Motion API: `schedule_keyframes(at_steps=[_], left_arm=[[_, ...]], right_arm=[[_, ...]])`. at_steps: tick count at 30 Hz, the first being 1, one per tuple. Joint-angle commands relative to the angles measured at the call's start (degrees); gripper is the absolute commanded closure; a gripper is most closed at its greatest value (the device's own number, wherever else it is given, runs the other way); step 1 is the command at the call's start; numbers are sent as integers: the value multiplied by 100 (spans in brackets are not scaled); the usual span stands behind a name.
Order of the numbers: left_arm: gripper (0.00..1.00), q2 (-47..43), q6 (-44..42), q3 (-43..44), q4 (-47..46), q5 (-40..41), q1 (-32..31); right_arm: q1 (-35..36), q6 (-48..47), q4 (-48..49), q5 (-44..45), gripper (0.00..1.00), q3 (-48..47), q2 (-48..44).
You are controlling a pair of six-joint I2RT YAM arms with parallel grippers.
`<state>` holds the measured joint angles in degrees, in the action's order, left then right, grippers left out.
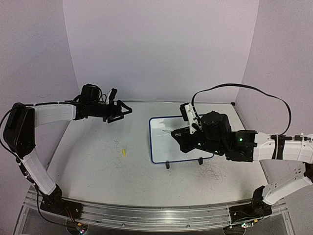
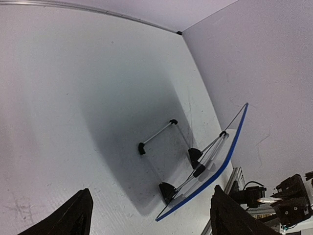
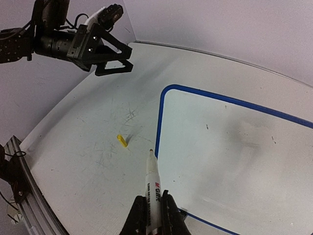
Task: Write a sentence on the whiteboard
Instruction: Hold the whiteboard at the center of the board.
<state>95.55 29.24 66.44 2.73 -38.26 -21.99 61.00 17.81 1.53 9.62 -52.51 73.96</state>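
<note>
The whiteboard (image 1: 183, 144) stands tilted on two black feet right of the table's middle; it also shows in the right wrist view (image 3: 234, 142) and from behind in the left wrist view (image 2: 230, 147). I cannot make out the sentence: only faint smudges show on the board. My right gripper (image 1: 180, 134) (image 3: 154, 223) is shut on a white marker (image 3: 153, 183), uncapped, with its tip by the board's left rim. My left gripper (image 1: 125, 111) (image 2: 151, 220) is open and empty, held in the air at the far left, well apart from the board.
A small yellow cap (image 1: 124, 152) (image 3: 122, 141) lies on the table left of the board. Old marker scribbles mark the table (image 1: 98, 161) near it. Walls close the table at the back and both sides. A cable arcs over my right arm.
</note>
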Motion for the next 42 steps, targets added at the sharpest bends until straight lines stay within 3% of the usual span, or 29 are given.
schedule_keyframes(at_steps=[1, 5, 14, 23, 42], left_arm=[[16, -156, 68, -379, -1459, -950, -105], [19, -96, -251, -493, -1643, -1104, -433], [31, 430, -32, -68, -1889, -1218, -985], [48, 999, -138, 306, -1899, -1509, -1024], [70, 1261, -123, 197, -2168, -1527, -1184]], right_arm=[[133, -374, 37, 430, 100, -363, 142], [154, -585, 60, 516, 100, -596, 437], [166, -534, 178, 1135, 100, -759, 789], [157, -580, 257, 1207, 100, -932, 1085], [142, -471, 307, 1151, 100, -1297, 1694]])
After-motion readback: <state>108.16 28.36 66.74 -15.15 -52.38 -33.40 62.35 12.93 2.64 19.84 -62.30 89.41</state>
